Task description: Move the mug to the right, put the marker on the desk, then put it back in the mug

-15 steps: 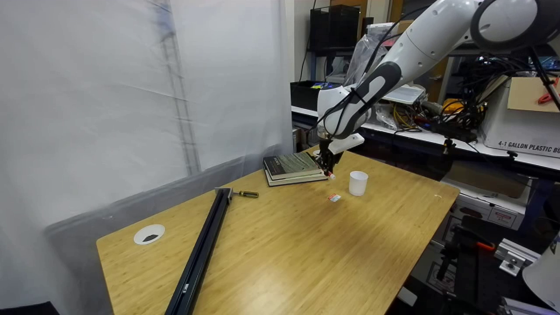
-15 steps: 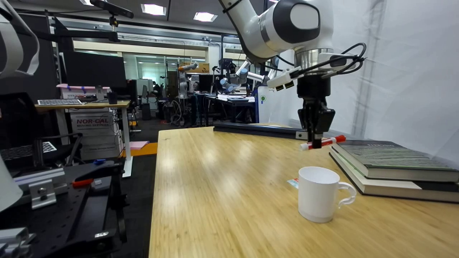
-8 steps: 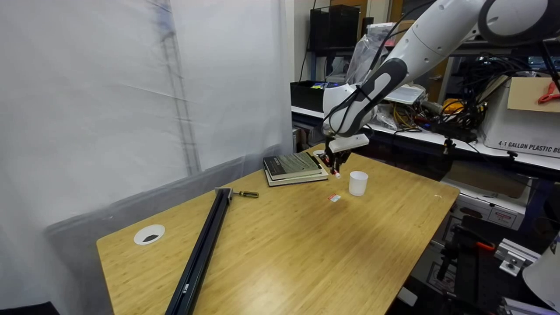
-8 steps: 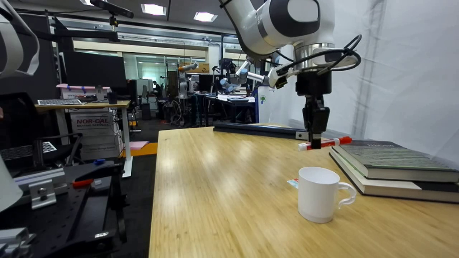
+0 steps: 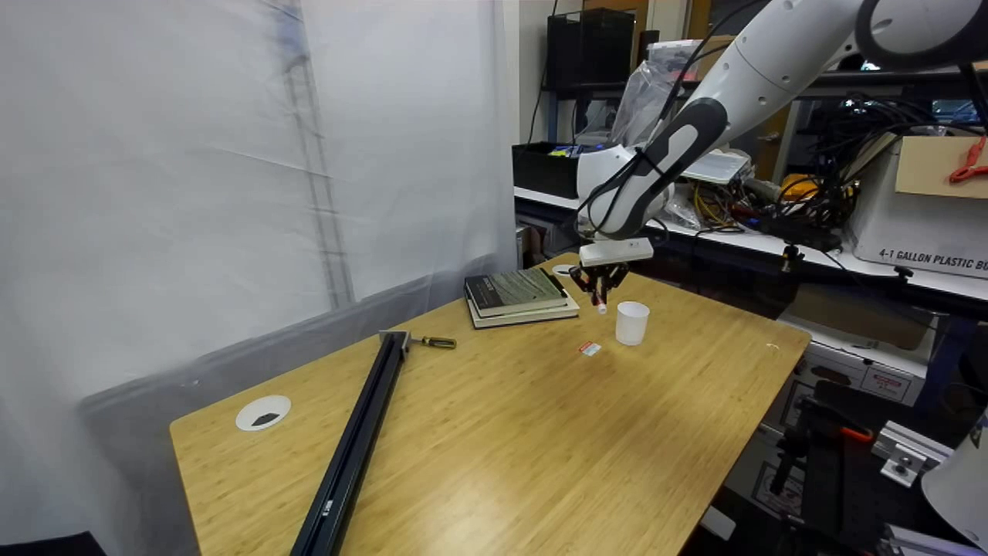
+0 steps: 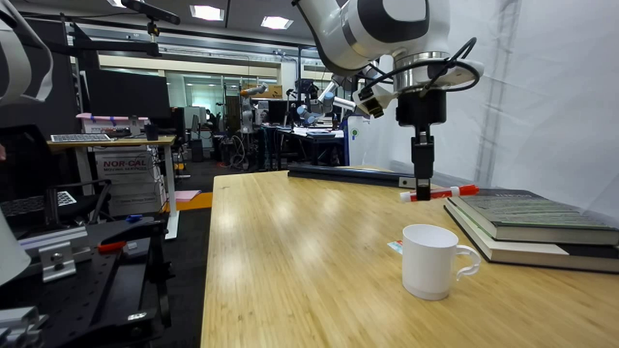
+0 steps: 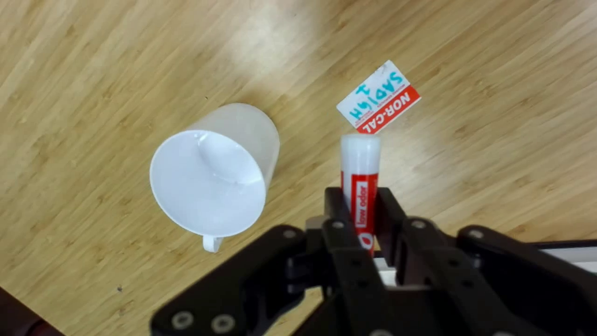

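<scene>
Gripped between both black fingers, the red and white marker (image 7: 361, 156) is held nearly level, its white end pointing forward in the wrist view. My gripper (image 6: 423, 194) is shut on it above the desk (image 6: 290, 261), with the red cap sticking out toward the books in that exterior view. The white mug (image 7: 210, 184) stands upright on the wood, left of the fingers in the wrist view. Its handle (image 6: 468, 262) points toward the book side. From the wrist camera I look partly into the mug, and no object shows inside. Marker and mug are apart.
Two stacked books (image 6: 532, 217) lie beside the mug and gripper. A small NOR-CAL label (image 7: 378, 98) sits flat near the mug. Farther along are a long black bar (image 5: 355, 448) and a screwdriver (image 5: 436, 342). A white-ringed cable hole (image 5: 262, 413) is near a corner.
The gripper has turned about its upright axis, swinging the marker with it, and has shifted slightly toward the mug. The marker looks more level. Mug, books and label have stayed put.
</scene>
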